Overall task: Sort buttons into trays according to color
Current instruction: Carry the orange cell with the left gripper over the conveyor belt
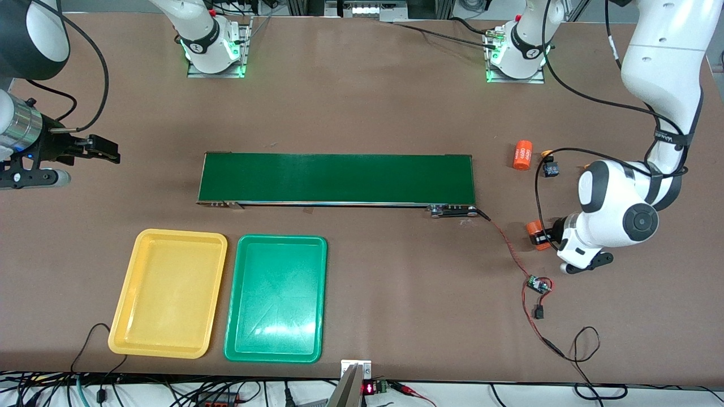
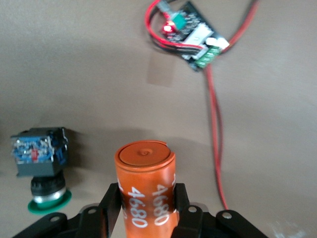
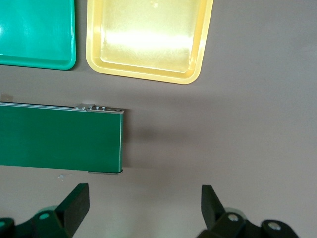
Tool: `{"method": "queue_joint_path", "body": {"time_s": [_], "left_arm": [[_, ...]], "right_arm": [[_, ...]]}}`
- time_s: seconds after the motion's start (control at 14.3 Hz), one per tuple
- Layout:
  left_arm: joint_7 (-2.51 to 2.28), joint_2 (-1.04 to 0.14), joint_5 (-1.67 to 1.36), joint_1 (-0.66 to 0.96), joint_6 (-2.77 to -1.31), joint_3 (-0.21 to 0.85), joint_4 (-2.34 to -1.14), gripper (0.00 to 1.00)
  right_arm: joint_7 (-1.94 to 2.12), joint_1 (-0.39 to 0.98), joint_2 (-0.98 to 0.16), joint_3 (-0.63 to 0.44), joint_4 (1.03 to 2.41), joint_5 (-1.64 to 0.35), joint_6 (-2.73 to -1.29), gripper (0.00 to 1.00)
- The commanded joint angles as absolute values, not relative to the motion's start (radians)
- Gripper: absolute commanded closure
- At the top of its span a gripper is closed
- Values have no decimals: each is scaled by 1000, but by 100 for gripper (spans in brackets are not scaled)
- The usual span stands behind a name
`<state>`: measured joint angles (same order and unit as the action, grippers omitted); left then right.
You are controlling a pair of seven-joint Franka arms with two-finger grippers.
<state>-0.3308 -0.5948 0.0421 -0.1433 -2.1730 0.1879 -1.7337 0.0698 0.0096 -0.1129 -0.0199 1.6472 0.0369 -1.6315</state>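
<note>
toward the left arm's end of the brown table (image 1: 362, 102), the left end effector (image 2: 146, 210) is a little above the surface with its black fingers (image 2: 110, 207) pressed against both sides of an orange cylinder marked "4680" (image 2: 146, 191), clamped on it. in the front view that cylinder (image 1: 535, 234) shows only partly past the white wrist. just beside it in the left wrist view lies a push-button switch with a dark blocky body and a green round cap (image 2: 41, 171), resting on the table and untouched. a small circuit board with red and black wires (image 2: 190, 32) lies a little apart from the cylinder.

a second orange "4680" cylinder (image 1: 522, 155) lies farther from the front camera, and next to it sits a small switch with a yellow-orange cap (image 1: 549, 164).

the long dark green conveyor belt (image 1: 336, 178) runs across the middle of the table. nearer the front camera, toward the right arm's end, the shallow yellow plastic tray (image 1: 125, 299) and the shallow green plastic tray (image 1: 240, 299) sit side by side, almost touching, with no buttons in them.

the right end effector (image 3: 144, 206) waits in the air over bare table off the right arm's end of the belt, its fingers spread wide apart and holding nothing.
</note>
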Motion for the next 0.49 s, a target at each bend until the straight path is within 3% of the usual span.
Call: {"method": "queue_joint_path", "body": {"time_s": [0.0,0.21,0.42], "left_arm": [[-333,-447,66,-88,-2108,186,-1819,95],[-237,-355,66,-8,-1987,218,-1838,95],[-88,-275,61,15,-1973,285,-1897,93]], "right_arm": [[71,8,-121,-20,1629,35,-1629,0],[69,9,-130,-20,1626,34,-1643,0],[60,14,-130,-20,1626,34,-1643,0]]}}
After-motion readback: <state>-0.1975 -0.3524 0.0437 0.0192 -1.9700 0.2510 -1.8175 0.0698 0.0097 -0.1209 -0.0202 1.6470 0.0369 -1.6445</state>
